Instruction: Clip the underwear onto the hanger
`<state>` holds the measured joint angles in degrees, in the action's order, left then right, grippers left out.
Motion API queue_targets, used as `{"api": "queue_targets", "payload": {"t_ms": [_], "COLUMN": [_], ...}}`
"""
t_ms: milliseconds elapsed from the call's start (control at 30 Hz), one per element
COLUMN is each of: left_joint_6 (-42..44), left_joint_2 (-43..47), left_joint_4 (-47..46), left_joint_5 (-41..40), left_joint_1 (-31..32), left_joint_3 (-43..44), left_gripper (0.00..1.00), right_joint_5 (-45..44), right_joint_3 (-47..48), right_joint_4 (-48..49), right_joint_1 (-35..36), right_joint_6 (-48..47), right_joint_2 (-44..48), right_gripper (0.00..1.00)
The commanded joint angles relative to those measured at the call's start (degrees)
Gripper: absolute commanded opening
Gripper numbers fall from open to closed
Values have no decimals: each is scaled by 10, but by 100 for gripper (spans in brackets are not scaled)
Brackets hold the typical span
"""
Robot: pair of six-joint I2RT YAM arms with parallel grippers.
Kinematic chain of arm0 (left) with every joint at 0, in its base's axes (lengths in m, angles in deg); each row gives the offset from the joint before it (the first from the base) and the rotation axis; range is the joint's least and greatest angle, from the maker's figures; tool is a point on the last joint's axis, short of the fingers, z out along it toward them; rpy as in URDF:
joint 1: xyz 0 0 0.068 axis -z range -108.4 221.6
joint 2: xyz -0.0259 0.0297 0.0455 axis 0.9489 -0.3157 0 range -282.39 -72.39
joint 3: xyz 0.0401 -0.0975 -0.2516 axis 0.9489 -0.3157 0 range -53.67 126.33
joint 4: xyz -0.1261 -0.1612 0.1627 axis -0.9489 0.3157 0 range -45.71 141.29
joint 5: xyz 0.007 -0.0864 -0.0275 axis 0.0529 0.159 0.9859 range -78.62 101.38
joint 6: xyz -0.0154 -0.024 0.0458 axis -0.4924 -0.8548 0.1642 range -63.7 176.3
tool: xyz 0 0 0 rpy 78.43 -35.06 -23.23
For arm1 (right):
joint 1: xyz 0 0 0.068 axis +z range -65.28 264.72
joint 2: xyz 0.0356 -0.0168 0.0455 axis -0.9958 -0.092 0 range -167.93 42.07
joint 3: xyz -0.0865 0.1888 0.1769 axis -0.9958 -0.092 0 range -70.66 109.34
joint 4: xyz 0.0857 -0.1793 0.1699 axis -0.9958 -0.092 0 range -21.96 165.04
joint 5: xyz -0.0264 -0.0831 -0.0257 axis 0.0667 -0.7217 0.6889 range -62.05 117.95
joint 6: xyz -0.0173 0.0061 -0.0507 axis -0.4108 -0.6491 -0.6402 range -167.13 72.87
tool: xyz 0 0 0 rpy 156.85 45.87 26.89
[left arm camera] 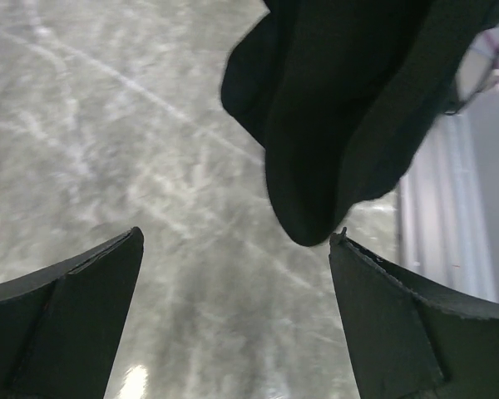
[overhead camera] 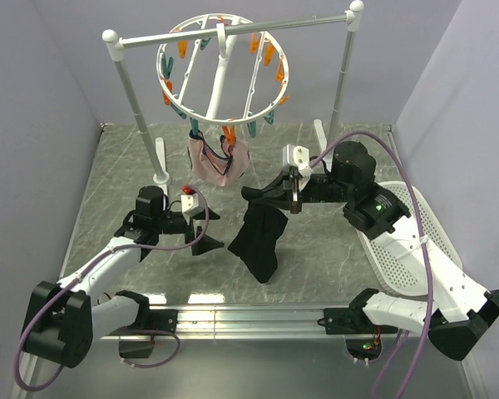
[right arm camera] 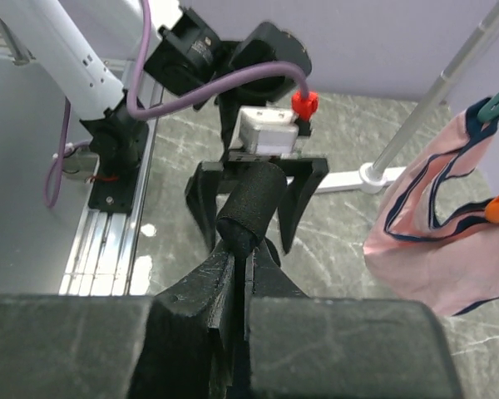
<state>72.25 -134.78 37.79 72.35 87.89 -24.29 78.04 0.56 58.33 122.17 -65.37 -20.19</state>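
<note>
Underwear — one, soft black fabric — pinched in right gripper, dangling mid-table; left gripper wide open, empty, just left. Far: one round white plastic hanger, one pink garment clipped.

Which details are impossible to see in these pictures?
Right wrist view: which edge of the black soft-fabric underwear the shut right gripper pinches; cloth bunched.
Left wrist view: the underwear's upper part, cut off at the top edge.
Top view: which clothespins on the round white plastic hanger are free; too small, stand's crossbar crosses them.
Right wrist view: the hanger's ring, beyond the right edge past the pink garment.
</note>
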Motion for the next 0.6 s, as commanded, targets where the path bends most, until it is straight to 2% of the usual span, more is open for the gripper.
{"api": "queue_targets", "payload": {"t_ms": [0,133,167,267,333,567], "left_joint_6": [-34,0,41,85,81,-32], "left_joint_2": [0,-6,-10,-19,-24,-49], "left_joint_4": [-42,9,56,106,97,-23], "left_joint_5": [50,83,86,94,93,89], "left_joint_1": [15,33,37,44,45,45], "left_joint_3": [9,19,23,38,41,36], "left_gripper": [99,99,99,99,99,99], "right_joint_5": [13,13,14,18,18,17], "right_joint_3": [43,65,68,79,79,85], "right_joint_4": [30,32,27,19,20,20], "right_joint_1": [3,10,10,16,17,32], "right_joint_6": [6,2,-1,-9,-17,-22], "right_joint_2": [-4,-12,-15,-19,-18,-15], "right_gripper": [0,0,0,0,0,0]}}
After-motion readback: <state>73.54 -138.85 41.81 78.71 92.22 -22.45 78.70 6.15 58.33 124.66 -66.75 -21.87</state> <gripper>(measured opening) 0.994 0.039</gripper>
